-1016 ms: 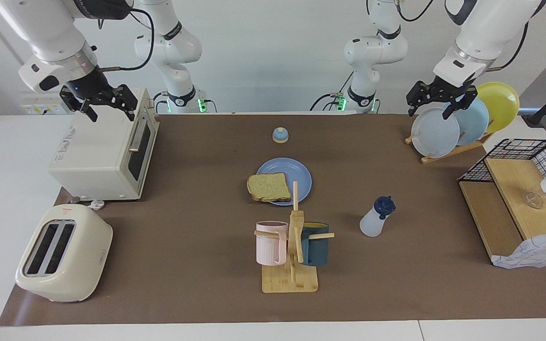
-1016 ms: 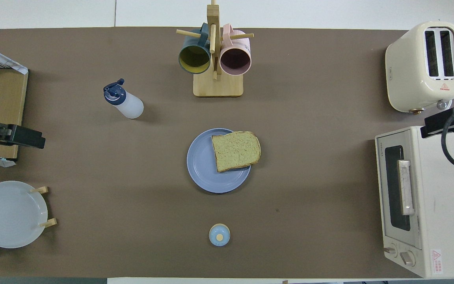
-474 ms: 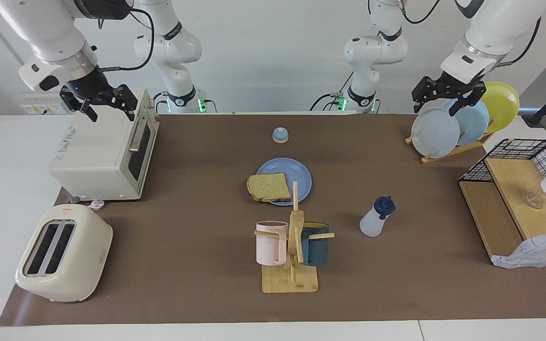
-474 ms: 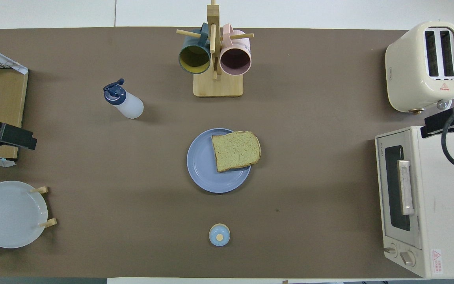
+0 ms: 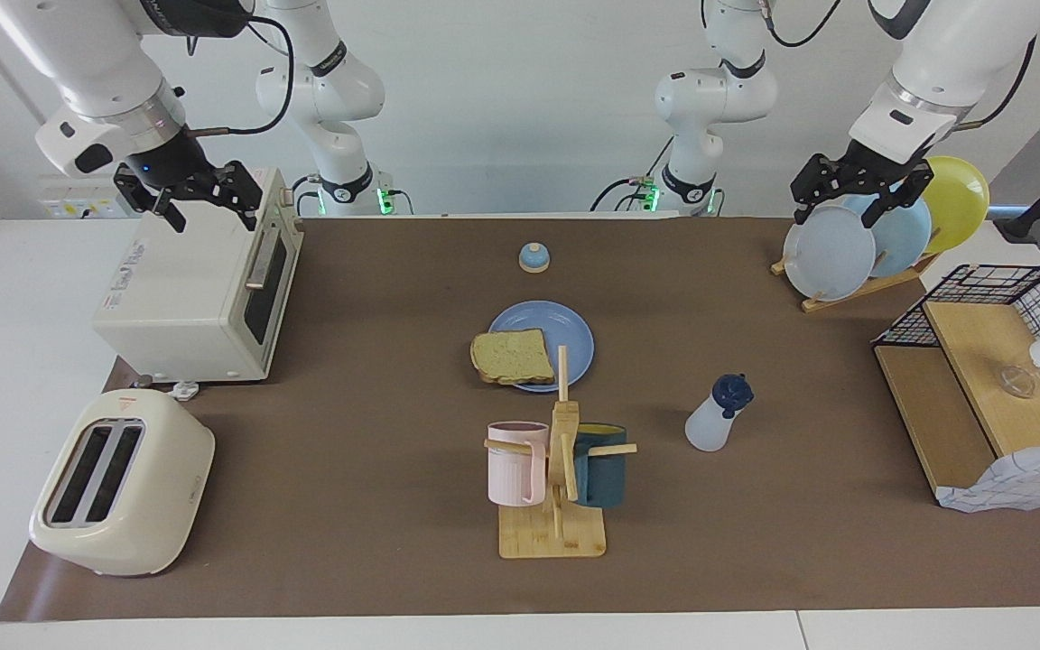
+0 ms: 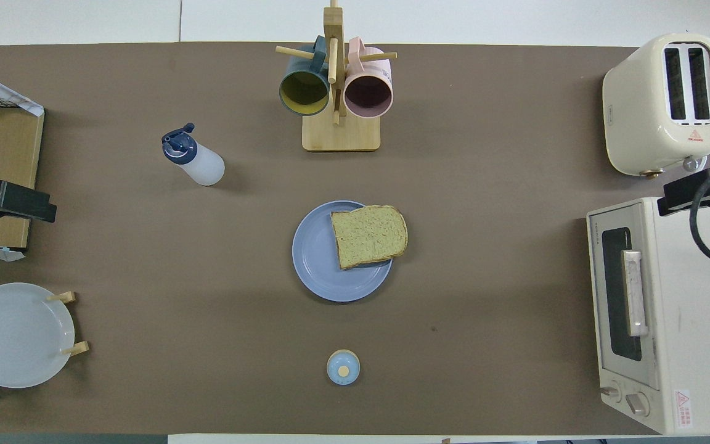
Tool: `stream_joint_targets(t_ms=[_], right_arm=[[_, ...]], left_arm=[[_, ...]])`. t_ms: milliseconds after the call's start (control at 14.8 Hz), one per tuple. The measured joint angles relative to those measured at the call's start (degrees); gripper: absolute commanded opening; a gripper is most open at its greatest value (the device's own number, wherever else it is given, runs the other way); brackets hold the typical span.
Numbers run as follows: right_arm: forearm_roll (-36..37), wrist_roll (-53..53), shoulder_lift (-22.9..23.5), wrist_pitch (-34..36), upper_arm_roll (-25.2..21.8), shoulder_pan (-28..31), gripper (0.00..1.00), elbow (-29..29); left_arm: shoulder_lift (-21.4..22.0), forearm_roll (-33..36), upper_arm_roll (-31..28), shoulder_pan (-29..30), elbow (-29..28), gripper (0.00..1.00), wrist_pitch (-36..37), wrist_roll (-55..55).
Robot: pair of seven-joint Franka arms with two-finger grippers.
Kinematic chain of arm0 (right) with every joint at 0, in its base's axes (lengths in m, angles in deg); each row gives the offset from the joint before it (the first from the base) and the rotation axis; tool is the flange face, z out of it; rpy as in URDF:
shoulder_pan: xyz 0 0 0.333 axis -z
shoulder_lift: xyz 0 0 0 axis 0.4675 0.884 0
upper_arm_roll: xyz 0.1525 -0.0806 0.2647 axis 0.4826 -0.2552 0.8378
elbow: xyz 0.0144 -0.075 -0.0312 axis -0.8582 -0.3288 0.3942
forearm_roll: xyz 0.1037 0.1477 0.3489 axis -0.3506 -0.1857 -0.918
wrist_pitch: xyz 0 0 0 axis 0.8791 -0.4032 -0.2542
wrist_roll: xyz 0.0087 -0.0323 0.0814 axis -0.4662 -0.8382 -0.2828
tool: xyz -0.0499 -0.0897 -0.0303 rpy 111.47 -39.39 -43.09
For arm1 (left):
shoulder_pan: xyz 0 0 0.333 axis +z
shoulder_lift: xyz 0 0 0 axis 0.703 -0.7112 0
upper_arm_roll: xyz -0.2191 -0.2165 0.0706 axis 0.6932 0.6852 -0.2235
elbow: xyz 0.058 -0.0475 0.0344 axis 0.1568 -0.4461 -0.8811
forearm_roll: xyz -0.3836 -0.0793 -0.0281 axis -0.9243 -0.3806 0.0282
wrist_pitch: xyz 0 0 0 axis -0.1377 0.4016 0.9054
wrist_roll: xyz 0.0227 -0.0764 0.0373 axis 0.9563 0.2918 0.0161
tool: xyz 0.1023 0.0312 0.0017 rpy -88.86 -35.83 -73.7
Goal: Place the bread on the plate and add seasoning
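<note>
Right gripper (image 5: 188,194): fingers spread wide, empty, raised over the toaster oven (image 5: 199,287), waiting.
Bread (image 5: 511,357): well apart from both sets of fingers, lying on the plate (image 5: 565,329) at mid-table, one edge overhanging the rim toward the right arm's end; judged placed, ready for seasoning.
Seasoning bottle (image 5: 717,415): upright on the mat, cap on, untouched, nearer the left fingers.
Left gripper (image 5: 852,191): fingers wide, empty, by the wooden shelf box.

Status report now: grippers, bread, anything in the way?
Left gripper open by wooden shelf box; right gripper open over oven. Bread on plate, overhanging. Nothing blocking.
</note>
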Motion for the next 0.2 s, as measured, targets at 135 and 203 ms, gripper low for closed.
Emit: stream_joint_targets(t_ms=[135, 203], right_arm=[[0.0, -0.01, 0.0, 0.0, 0.12, -0.08, 1.0, 0.0], [0.0, -0.03, 0.0, 0.0, 0.19, -0.16, 1.0, 0.0]], left_arm=[[0.0, 0.0, -0.01, 0.0, -0.02, 1.0, -0.04, -0.15], [0.0, 0.0, -0.01, 0.0, -0.04, 1.0, -0.04, -0.16]])
